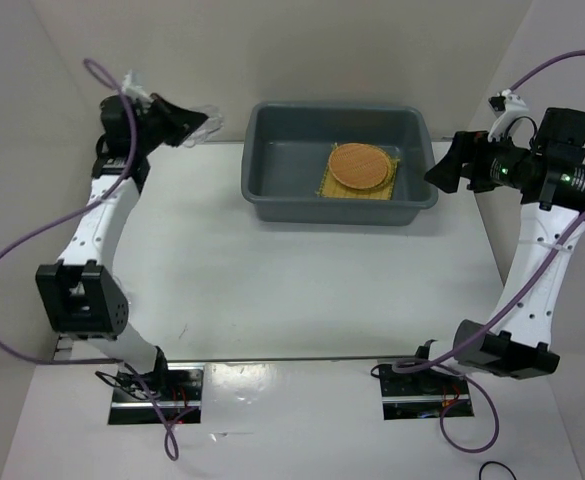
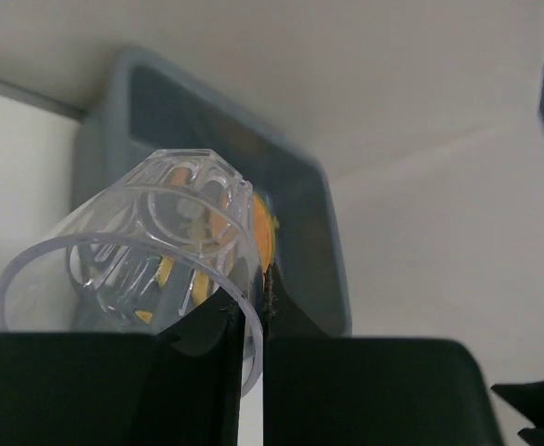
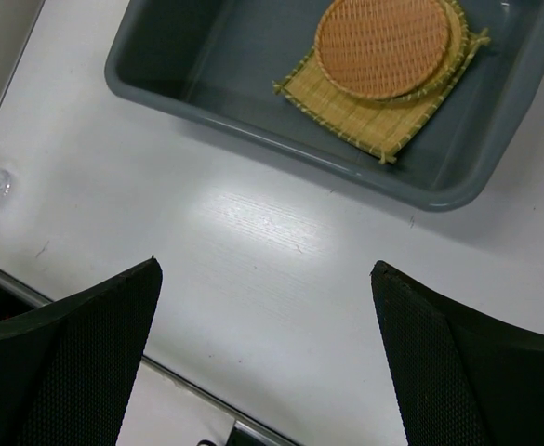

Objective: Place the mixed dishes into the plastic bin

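Note:
The grey-blue plastic bin (image 1: 332,212) stands at the back middle of the table. Inside it the square yellow mat (image 1: 334,188) lies flat, with the orange-brown disc (image 1: 360,165) on top. The rim of the yellow disc (image 3: 455,39) peeks out under the orange-brown one. My left gripper (image 1: 194,125) is raised left of the bin, shut on the rim of a clear plastic cup (image 2: 151,242). The cup's wall sits between the fingers. My right gripper (image 1: 442,170) is open and empty, raised just right of the bin. Its view shows bare table below it and the bin (image 3: 253,135) beyond.
White side walls close in the table on the left, right and back. The arm bases (image 1: 157,395) sit at the near edge. Purple cables (image 1: 12,260) loop beside both arms.

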